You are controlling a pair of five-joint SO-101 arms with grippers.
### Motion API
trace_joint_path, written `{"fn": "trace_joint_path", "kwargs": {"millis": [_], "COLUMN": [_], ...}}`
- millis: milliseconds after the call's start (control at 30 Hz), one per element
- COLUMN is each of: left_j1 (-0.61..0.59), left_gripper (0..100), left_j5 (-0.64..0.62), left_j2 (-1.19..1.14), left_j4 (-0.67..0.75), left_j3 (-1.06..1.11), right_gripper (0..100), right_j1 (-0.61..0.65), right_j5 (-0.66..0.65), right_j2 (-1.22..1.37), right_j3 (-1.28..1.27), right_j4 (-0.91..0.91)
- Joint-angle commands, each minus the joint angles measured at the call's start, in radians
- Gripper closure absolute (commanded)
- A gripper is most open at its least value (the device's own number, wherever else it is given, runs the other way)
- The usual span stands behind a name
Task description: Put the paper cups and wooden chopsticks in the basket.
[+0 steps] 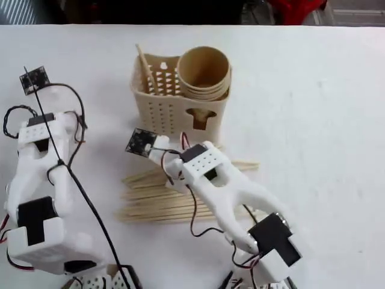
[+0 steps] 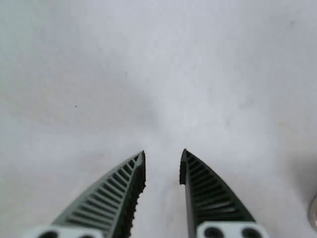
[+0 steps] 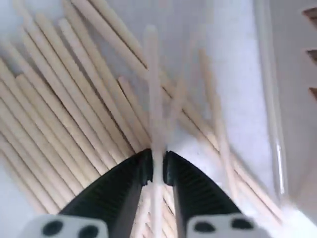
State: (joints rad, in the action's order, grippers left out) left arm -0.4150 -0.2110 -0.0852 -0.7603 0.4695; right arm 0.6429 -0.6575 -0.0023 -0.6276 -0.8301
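Note:
A cream perforated basket [image 1: 174, 114] stands mid-table with stacked paper cups [image 1: 204, 72] in its right half and one wooden chopstick [image 1: 146, 69] leaning in its left half. A pile of chopsticks [image 1: 147, 201] lies on the table in front of it. The right arm [image 1: 207, 171] hangs over that pile. In the right wrist view my right gripper [image 3: 157, 166] is shut on a single chopstick [image 3: 152, 89], held above the pile [image 3: 64, 109], with the basket wall [image 3: 297, 99] close beside it. My left gripper [image 2: 162, 166] is open over bare white table, holding nothing.
The left arm [image 1: 39, 180] sits at the table's left side with loose black cables [image 1: 78, 180] trailing toward the front edge. The white table [image 1: 313, 108] stretches open to the right of the basket. Its far edge runs along the back.

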Motion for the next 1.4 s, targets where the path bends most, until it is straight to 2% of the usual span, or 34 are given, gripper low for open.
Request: {"fn": "trace_joint_path", "kwargs": {"millis": [0,333,467,633,767,900,1133,1367], "left_j1": [0.002,0.002,0.002,0.002,0.002,0.002,0.002,0.002], "left_gripper": [87,87,87,87,87,87,87,87], "left_j5": [-0.006,-0.006,-0.006,-0.006,-0.006,-0.006,-0.006,-0.006], "left_j2": [0.005,0.005,0.005,0.005,0.005,0.005,0.005,0.005], "left_j4": [0.017,0.017,0.017,0.017,0.017,0.017,0.017,0.017], "left_j3": [-0.011,-0.009,-0.009,-0.009,-0.009,-0.008,-0.009,-0.009], "right_gripper": [97.8,98.1,98.1,98.1,98.1,98.1,98.1,96.4], "right_j1": [-0.016,-0.021,-0.021,-0.008,0.012,0.008,0.004,0.004], "right_j5": [-0.002,0.115,0.14,0.252,0.362,0.423,0.433,0.433], "right_j2": [-0.137,-0.591,-0.733,-0.817,-0.76,-0.57,-0.209,-0.09], "right_j3": [0.018,0.021,0.094,0.302,0.44,0.545,0.753,0.779], "right_j4": [-0.059,-0.185,-0.154,0.028,0.275,0.483,0.521,0.507]}}
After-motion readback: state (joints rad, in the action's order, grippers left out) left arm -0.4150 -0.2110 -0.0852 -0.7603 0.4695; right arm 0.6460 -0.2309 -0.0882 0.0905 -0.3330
